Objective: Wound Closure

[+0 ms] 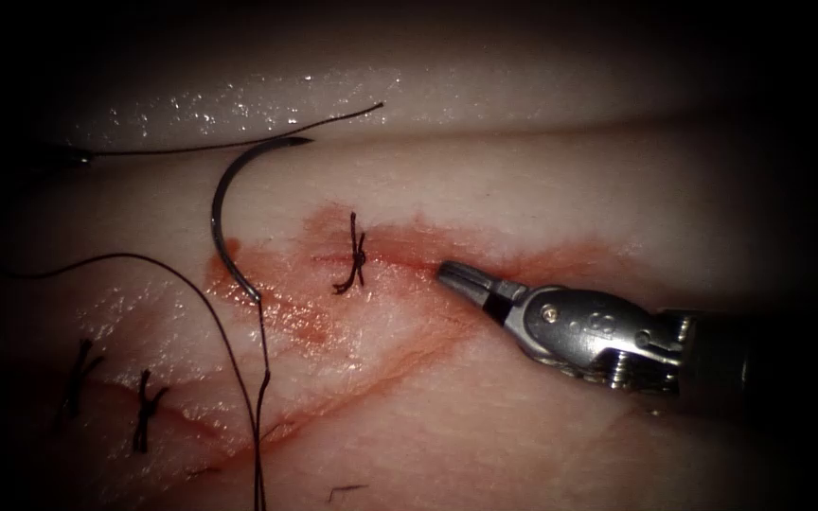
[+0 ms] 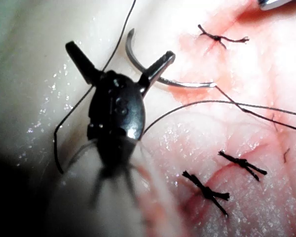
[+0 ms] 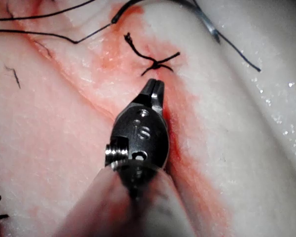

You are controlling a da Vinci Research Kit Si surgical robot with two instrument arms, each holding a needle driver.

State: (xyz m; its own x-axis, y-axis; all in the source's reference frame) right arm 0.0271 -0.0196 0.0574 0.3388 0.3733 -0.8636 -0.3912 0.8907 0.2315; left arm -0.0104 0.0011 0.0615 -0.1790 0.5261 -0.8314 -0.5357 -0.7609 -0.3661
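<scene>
A: On the tissue (image 1: 542, 454), left of the cut (image 1: 400, 260), where's the needle (image 1: 222, 222)?

B: Lying free, thread (image 1: 259, 397) trailing nearward. Right tool (image 1: 466, 282) clenched, empty; left tool (image 2: 119, 58) splayed, probably empty.

A: Handling?

B: Stiff, slippery, light; grip mid-curve.

The right gripper (image 1: 456, 277), at right centre of the endoscope frame, has short grey metal jaws on a silver wrist housing with a round screw head, engraved marks and small coiled parts at its rear, joined to a dark shaft. In its own wrist view the housing (image 3: 140, 131) reads dark and glossy with a stamped number. The left gripper (image 2: 119, 57) looks black in its wrist view: two slim prongs on a rounded, shiny body with a faint embossed figure.
</scene>
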